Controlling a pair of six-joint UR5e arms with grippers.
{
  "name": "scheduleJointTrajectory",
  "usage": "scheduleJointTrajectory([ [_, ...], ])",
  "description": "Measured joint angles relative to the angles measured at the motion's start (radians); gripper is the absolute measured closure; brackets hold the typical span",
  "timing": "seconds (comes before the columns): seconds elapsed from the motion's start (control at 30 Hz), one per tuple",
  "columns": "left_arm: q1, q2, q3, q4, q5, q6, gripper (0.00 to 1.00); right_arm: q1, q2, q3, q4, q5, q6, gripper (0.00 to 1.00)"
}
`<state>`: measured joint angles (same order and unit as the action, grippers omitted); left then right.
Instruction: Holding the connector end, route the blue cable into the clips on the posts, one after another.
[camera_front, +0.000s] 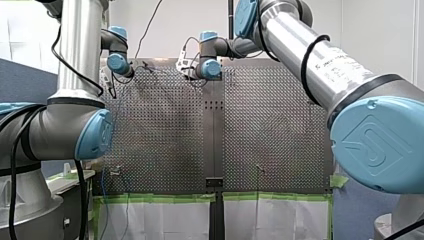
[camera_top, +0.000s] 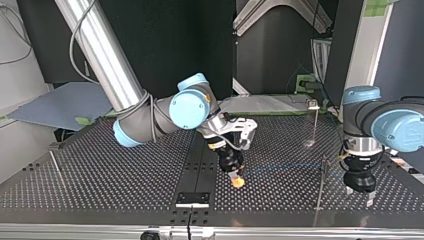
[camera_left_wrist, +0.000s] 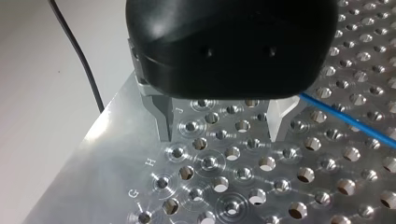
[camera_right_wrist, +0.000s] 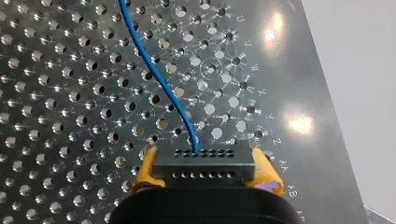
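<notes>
Right hand (camera_right_wrist: 204, 158): its yellow pads (camera_right_wrist: 145, 170) are clamped on the two ends of a black connector (camera_right_wrist: 204, 169), which is held just above the perforated desk (camera_right_wrist: 56, 93). The blue cable (camera_right_wrist: 159, 77) leaves the middle of the connector's front face and runs ahead of the hand in a gentle curve over the desk holes. In the top view this hand is near the desk's middle seam, tilted down, with the cable showing only as a faint blue line that leads toward the near post (camera_top: 321, 182) at the view's right. Whether the cable sits in that post's clip cannot be told. The far post (camera_top: 315, 122) stands behind it with a small clip (camera_top: 312, 104) at its top. A third post (camera_top: 54, 162) stands well apart, at the view's left. Left hand (camera_left_wrist: 219, 126): its metal fingers (camera_left_wrist: 162, 116) are apart with nothing between them, only bare desk beneath. It points straight down, close above the desk, just beside the near post. In the left wrist view the blue cable passes beside this hand, outside its fingers and not touching them.
</notes>
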<state>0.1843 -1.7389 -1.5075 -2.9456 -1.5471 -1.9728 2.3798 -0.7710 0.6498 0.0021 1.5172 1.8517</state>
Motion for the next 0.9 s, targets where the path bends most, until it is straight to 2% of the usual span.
scheduleJointTrajectory([
  [0.27,-0.001,0.000,0.000,-0.056,-0.018,-0.015,0.00,0.002,-0.001,0.000,0.003,0.000,0.000,1.00],
  [0.57,-0.014,0.007,-0.007,-0.152,-0.020,-0.065,0.00,0.004,-0.006,0.000,0.020,0.000,-0.005,1.00],
  [0.7,-0.013,0.034,-0.038,-0.194,-0.011,-0.087,0.00,0.005,-0.009,0.000,0.028,0.000,-0.007,1.00],
  [0.9,-0.016,0.090,-0.095,-0.180,0.028,-0.121,0.00,0.006,-0.012,0.000,0.030,0.000,-0.008,1.00],
])
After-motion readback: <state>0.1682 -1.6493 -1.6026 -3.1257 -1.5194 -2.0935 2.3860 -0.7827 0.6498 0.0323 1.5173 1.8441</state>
